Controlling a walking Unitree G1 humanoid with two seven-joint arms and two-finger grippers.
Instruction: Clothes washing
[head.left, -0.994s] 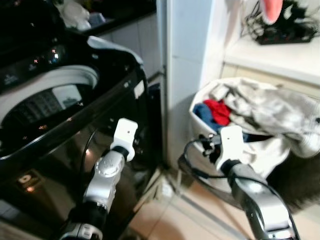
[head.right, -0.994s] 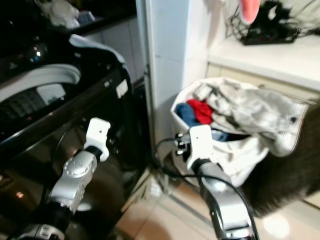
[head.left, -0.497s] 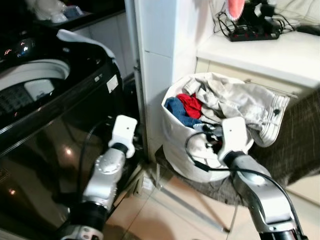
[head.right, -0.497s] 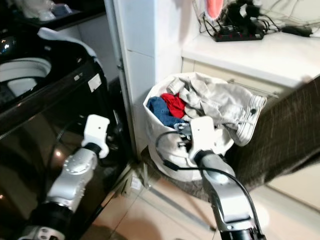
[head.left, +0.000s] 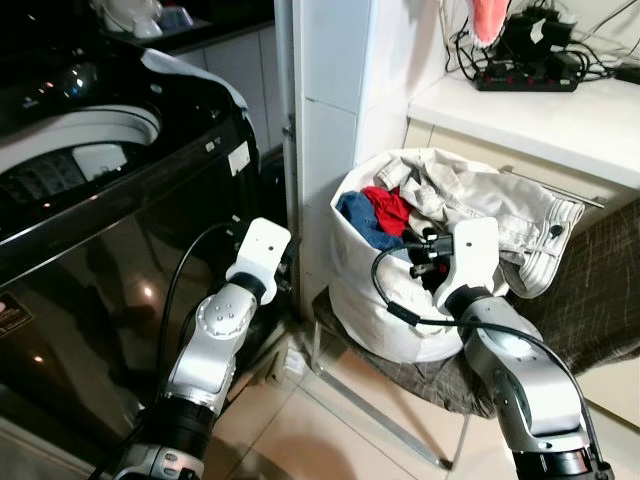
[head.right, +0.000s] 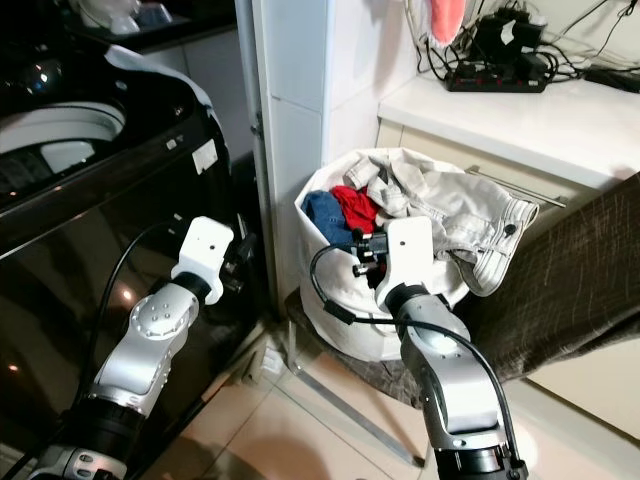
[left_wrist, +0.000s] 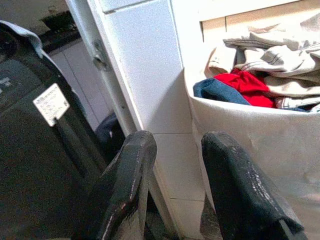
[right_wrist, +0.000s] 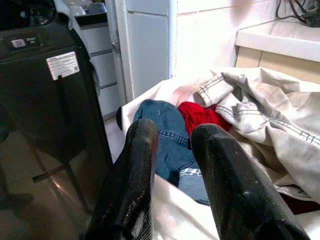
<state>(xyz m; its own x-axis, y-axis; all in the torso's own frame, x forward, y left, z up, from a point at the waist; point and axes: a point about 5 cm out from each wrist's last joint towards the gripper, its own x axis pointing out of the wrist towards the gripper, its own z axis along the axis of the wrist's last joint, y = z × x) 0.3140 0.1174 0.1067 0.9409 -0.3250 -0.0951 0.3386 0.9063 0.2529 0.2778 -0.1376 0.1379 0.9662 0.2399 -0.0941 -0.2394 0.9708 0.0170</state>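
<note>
A white laundry basket (head.left: 385, 310) sits on a low stool beside a white pillar. It holds a blue denim piece (head.left: 362, 214), a red garment (head.left: 395, 206) and a large beige garment (head.left: 490, 200) that spills over the rim. My right gripper (head.left: 426, 254) hovers at the basket's near rim, open and holding nothing; its wrist view looks past the fingers (right_wrist: 137, 170) onto the denim (right_wrist: 167, 135). My left gripper (left_wrist: 179, 142) is open in the gap between the basket and the black top-loading washing machine (head.left: 110, 210), whose drum (head.left: 70, 165) is uncovered.
The white tiled pillar (head.left: 335, 100) stands between washer and basket. A counter (head.left: 540, 115) behind carries a power strip with cables (head.left: 530, 72). Brown fabric (head.left: 600, 290) drapes to the right of the basket. The stool's metal frame (head.left: 385, 425) rests on beige floor tiles (head.left: 290, 440).
The camera has swung right and pulled back, showing more of the counter and floor. My right gripper sits closer to the basket rim; the left arm has moved too.
</note>
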